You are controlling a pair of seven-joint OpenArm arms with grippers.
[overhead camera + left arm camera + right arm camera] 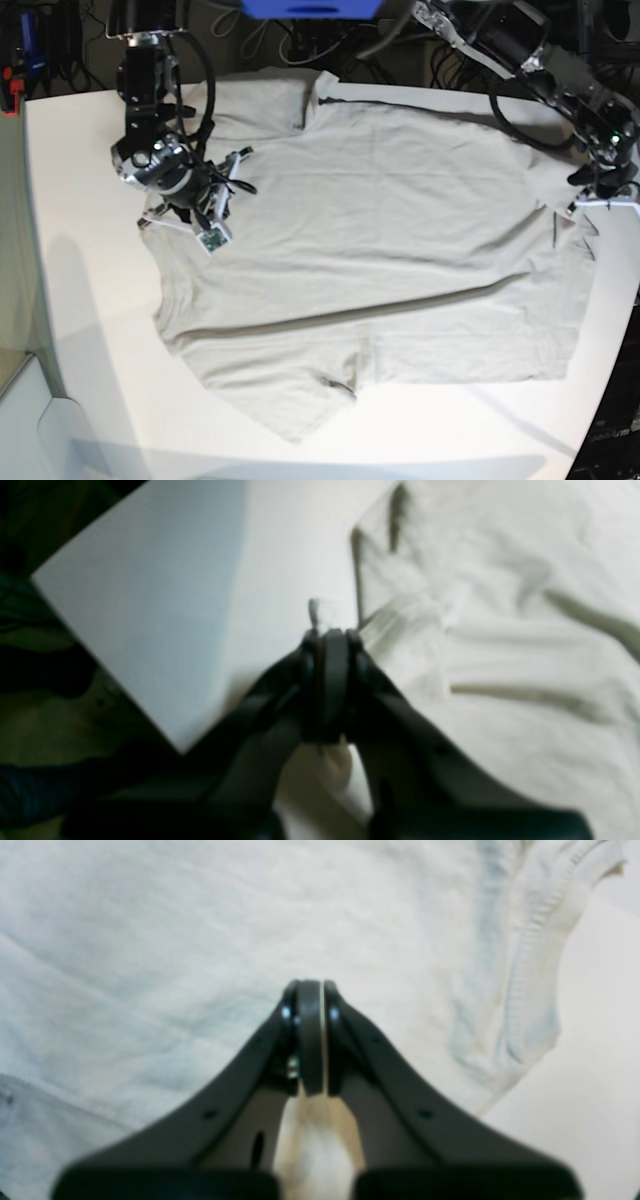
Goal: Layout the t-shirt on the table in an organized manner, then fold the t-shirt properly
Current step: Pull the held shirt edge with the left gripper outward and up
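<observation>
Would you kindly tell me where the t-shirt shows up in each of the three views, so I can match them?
Left wrist: the t-shirt fills the right half, its edge pinched in the left hand.
Right wrist: it covers most of the frame, ribbed hem at upper right.
Base: it lies spread across the middle.
Shared landmark: the white table shows bare beside the cloth in every view.

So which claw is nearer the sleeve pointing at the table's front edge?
Right. The right claw is at the t-shirt's edge on that sleeve's side, just behind it; the left claw is across the cloth at the opposite edge.
</observation>
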